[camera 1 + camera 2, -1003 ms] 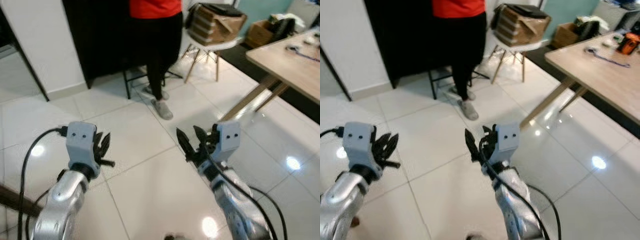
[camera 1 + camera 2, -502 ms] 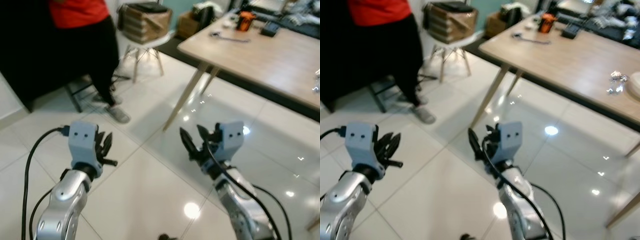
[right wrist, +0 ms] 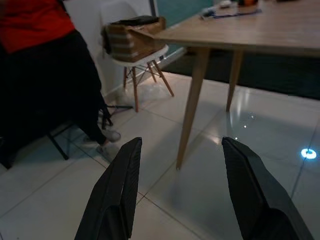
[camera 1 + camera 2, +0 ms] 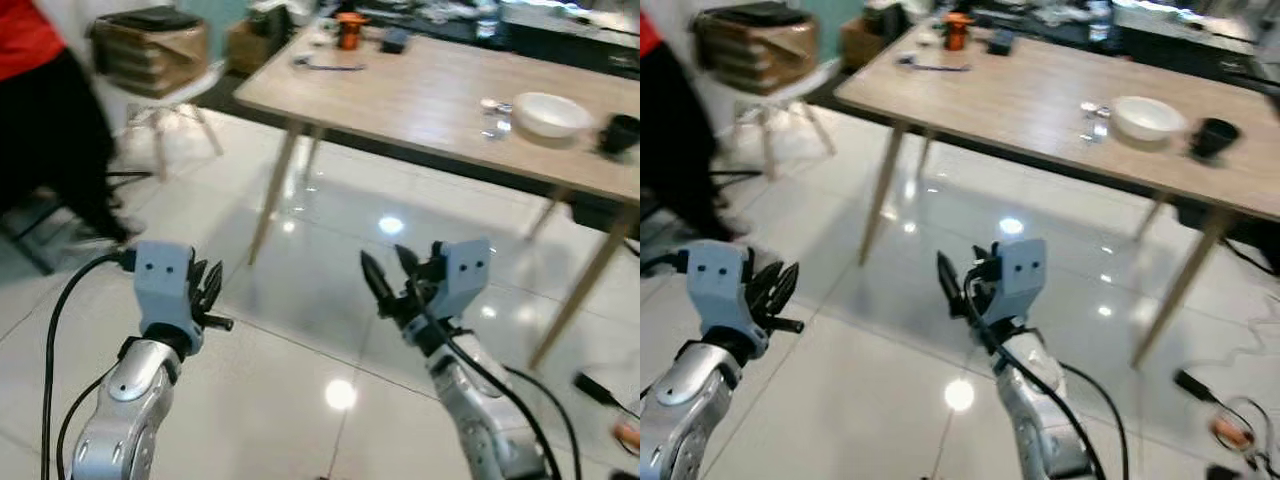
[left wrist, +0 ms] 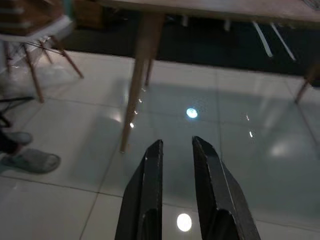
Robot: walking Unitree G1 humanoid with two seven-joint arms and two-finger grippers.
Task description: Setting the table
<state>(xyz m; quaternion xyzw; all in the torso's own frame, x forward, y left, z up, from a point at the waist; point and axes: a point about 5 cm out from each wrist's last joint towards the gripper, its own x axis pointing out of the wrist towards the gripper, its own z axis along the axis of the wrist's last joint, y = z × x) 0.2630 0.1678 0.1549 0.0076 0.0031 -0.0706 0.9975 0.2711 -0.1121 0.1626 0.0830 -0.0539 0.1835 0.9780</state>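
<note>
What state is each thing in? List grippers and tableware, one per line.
left gripper: jaws a narrow gap apart, empty.
right gripper: jaws wide open, empty.
white bowl: upright on the table.
black cup: upright on the table, beside the bowl, not touching it.
cardboard box: resting on the white chair.

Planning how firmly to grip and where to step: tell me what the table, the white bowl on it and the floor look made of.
Table: looks like light wood or wood-look laminate, matte, with faint grain and slim tapered legs.
White bowl: probably glazed ceramic, though plastic is possible; smooth, plain white, the picture is blurred.
Floor: large glossy white tiles, likely polished ceramic; grout lines and sharp lamp reflections show.
</note>
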